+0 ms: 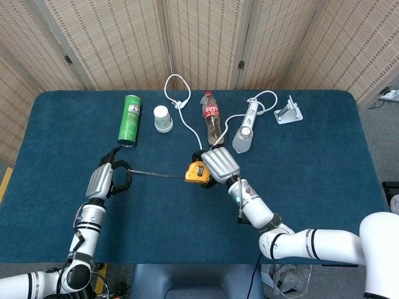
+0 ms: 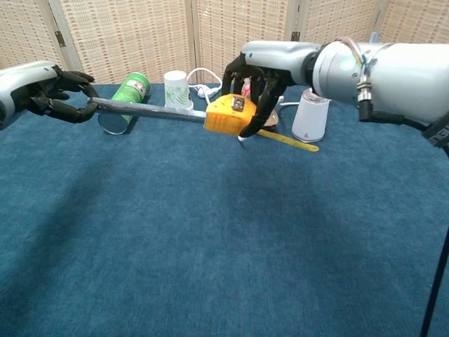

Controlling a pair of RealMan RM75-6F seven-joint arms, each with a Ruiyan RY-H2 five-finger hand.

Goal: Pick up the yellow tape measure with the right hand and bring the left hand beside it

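1. The right hand (image 1: 219, 164) grips the yellow plastic tape measure case (image 1: 198, 172), its black fingers (image 2: 265, 105) wrapped over the top; the case hangs clear above the blue cloth tabletop (image 1: 299, 162), near its middle.
2. The left hand (image 1: 103, 180) is closed on the tip of the dark extended blade (image 1: 156, 175), pinching it well apart from the case.
3. Recommended handling: keep the right grip firm and level, and hold blade tension steady so the tip does not slip from the left fingers (image 2: 70, 112).
4. The long axis runs along the blade, roughly left to right across the tabletop. The case mouth points toward the left hand; a yellow strap (image 2: 291, 142) trails the opposite way.
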